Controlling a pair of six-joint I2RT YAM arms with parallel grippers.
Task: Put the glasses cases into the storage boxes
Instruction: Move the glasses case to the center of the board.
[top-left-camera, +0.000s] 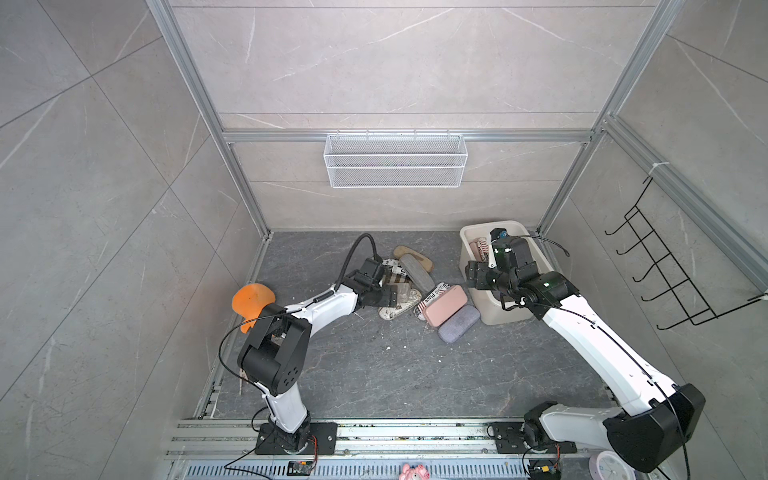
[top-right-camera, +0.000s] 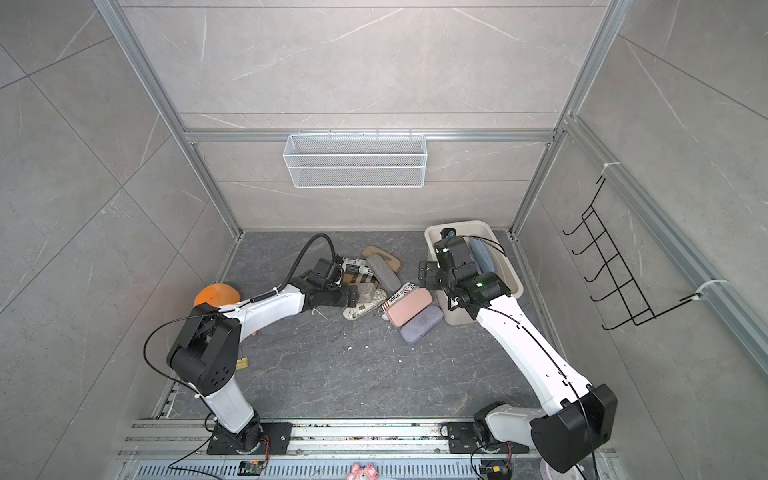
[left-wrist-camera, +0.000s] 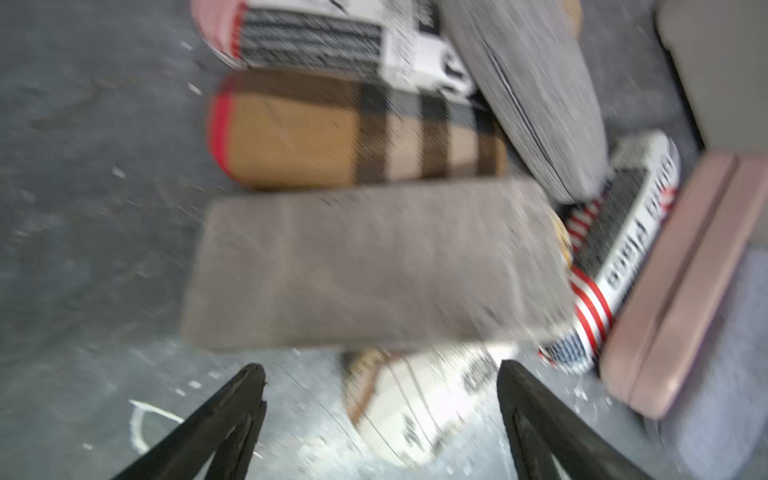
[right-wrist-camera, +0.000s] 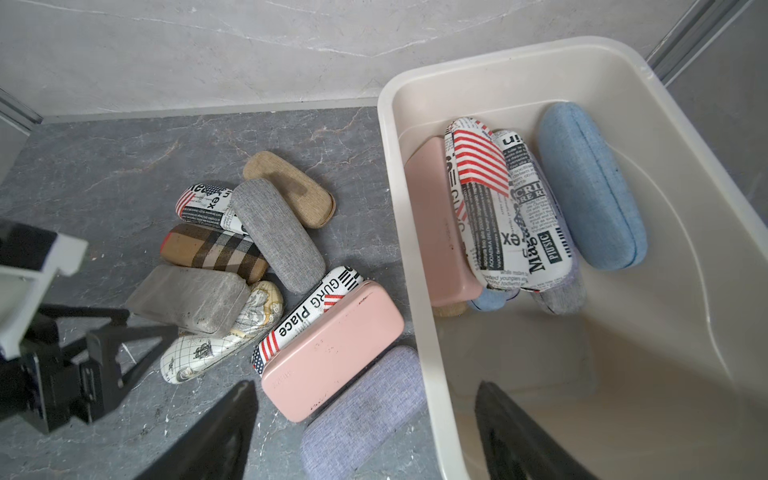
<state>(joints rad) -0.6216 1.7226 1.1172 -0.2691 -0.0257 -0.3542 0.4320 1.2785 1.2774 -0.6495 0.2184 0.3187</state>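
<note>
Nine cases on floor: loose heap at centre of both top views, just left of the tub; among them grey slab case (right-wrist-camera: 189, 305), plaid case (right-wrist-camera: 214, 251), map-print case (right-wrist-camera: 222, 332), pink case (right-wrist-camera: 332, 351), lilac case (right-wrist-camera: 361, 411).
Storage box (right-wrist-camera: 415, 257): cream tub, right of centre in a top view (top-left-camera: 467, 249); right half of right wrist frame.
Cases in box: newspaper-print case (right-wrist-camera: 505, 208) on top, blue case (right-wrist-camera: 592, 183) beside it, a second pink one at the left wall, others part hidden beneath.
Right gripper (right-wrist-camera: 365, 432): jaws spread wide, nothing between them; straddles the tub's left wall, lower edge of frame.
Left gripper (left-wrist-camera: 380, 411): jaws wide apart, empty, low over the heap; tips at bottom of frame, just short of the grey slab case.
Step, judged: right arm free after a drop; left arm lining up a pick.
Next move, judged: left jaws go across the slab case's short width and close; it rests on the map-print case, so it may slide.
View differences: tub contents clear only in right wrist view; top views mostly blocked by the arm. Left wrist view is blurred.
</note>
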